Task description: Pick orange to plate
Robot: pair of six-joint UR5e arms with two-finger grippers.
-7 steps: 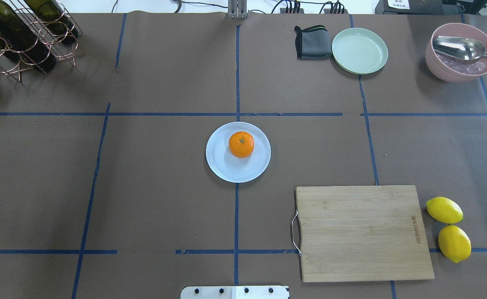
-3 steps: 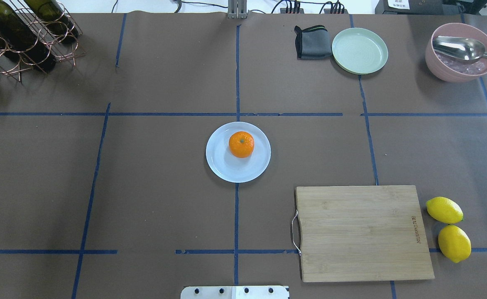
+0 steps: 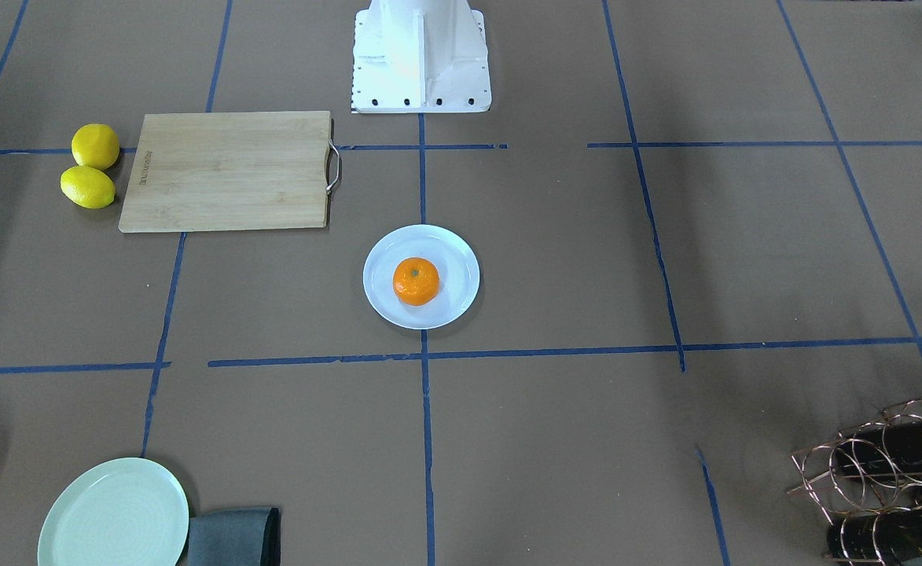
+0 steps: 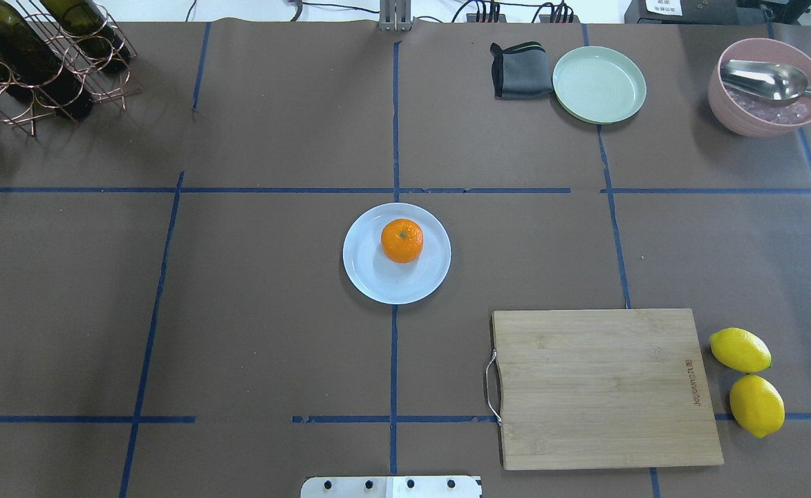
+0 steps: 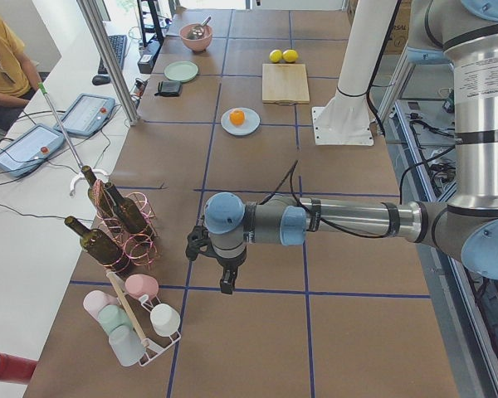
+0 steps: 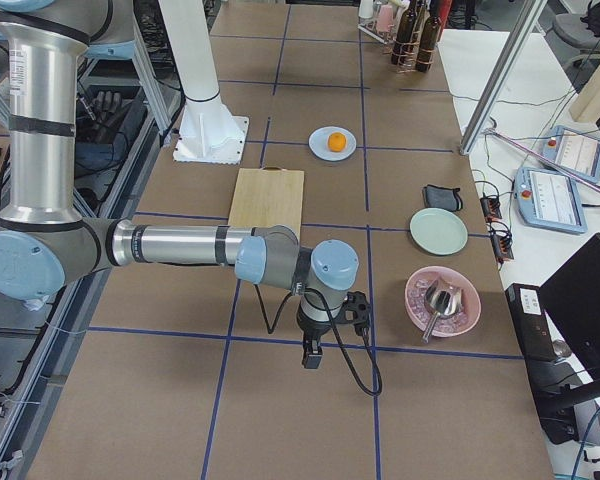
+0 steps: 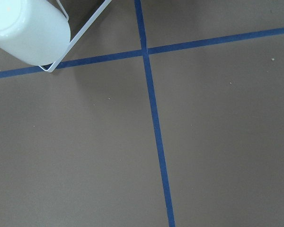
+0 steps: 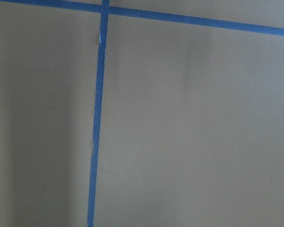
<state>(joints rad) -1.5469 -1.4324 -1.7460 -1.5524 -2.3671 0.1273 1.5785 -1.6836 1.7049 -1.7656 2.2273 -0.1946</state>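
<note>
The orange (image 4: 402,240) rests inside the pale bluish-white plate (image 4: 367,277) at the table's middle, toward the dish's far side; the front-facing view shows the orange (image 3: 416,280) on the plate (image 3: 461,267) too. Neither arm is in those two views. The left gripper (image 5: 227,286) hangs far off near the table's left end, beside the bottle rack. The right gripper (image 6: 311,358) hangs near the right end, by the pink bowl. Both show only in the side views, so I cannot tell whether they are open or shut. The right wrist view shows only bare table; the left also shows a white cup in a rack.
A bamboo cutting board (image 4: 606,387) lies front right with two lemons (image 4: 740,349) beside it. At the back right are a mint-green plate (image 4: 599,84), a grey cloth (image 4: 516,69) and a pink bowl (image 4: 768,86) holding a spoon. A wine rack (image 4: 39,55) stands back left.
</note>
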